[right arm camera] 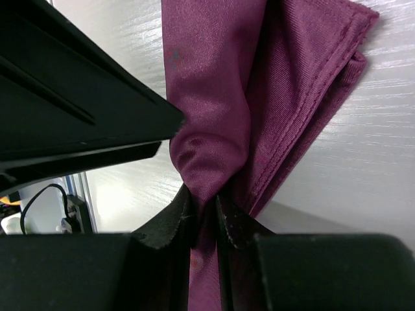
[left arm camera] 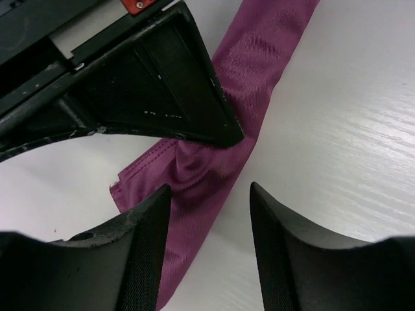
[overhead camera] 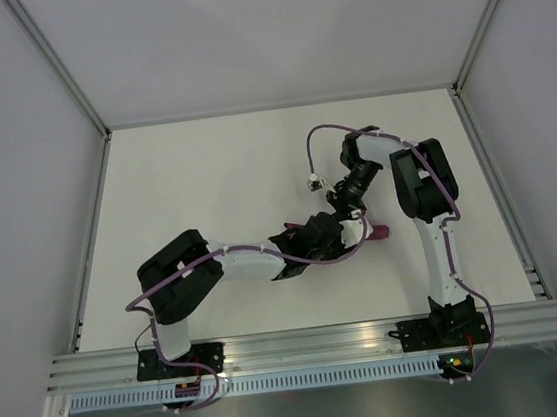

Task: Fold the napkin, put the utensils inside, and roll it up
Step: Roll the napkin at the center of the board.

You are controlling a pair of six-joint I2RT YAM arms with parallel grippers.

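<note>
Currently: napkin (right arm camera: 214, 97), plum, rolled into a narrow strip, lying mid-worktop (overhead camera: 204, 177), slightly toward the right edge. Right pincer (right arm camera: 204, 207) clamped on the roll. Left pincer (left arm camera: 209, 194) jaws apart, poised over it.

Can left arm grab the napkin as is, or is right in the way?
Probably yes: left gripper is open with the napkin lying between its fingers. The right gripper pinches it close by, so it's tight but not blocked.
</note>
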